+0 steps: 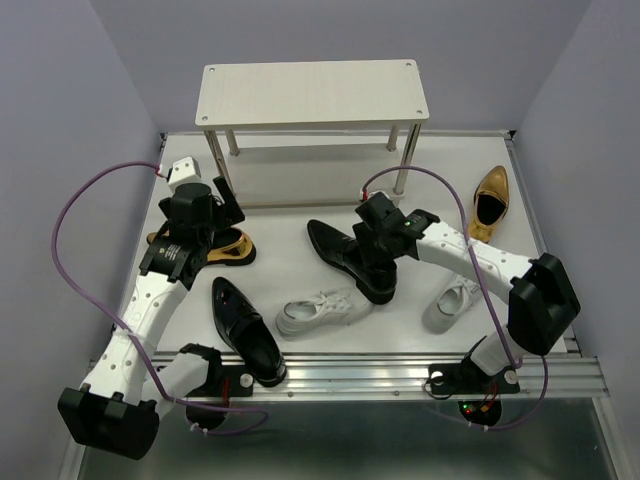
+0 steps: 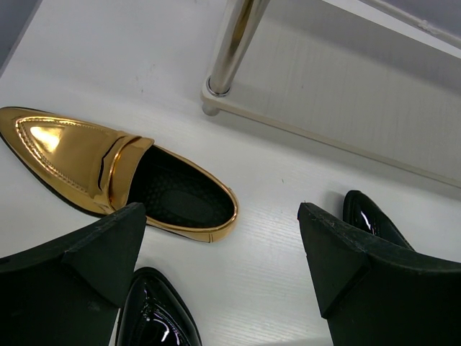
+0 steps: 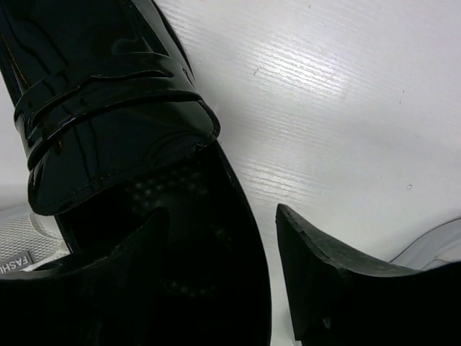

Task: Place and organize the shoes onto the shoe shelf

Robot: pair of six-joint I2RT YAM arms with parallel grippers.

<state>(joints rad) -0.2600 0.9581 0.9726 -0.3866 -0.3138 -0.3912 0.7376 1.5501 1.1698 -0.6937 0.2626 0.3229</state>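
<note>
Black dress shoe (image 1: 332,248) diag., toe far-left; R fingers (image 3: 338,288) apart astride its rim, L fingers (image 2: 360,267) apart, empty.

1. Plain walls (image 1: 300,30) of pale lilac colour close the space at the back and on both sides.
2. The table (image 1: 400,335) is white, with fine grain lines.
3. A silver metal rail (image 1: 350,378) runs along its near edge.
4. Below the rail lies a dull grey surface (image 1: 350,450).
5. The light is soft and even.

Left arm (image 1: 135,315) and right arm (image 1: 478,258): white shells, black joints. Purple cable (image 1: 415,169) off each wrist. End effector fingers (image 2: 79,267) matte black wedges.
</note>
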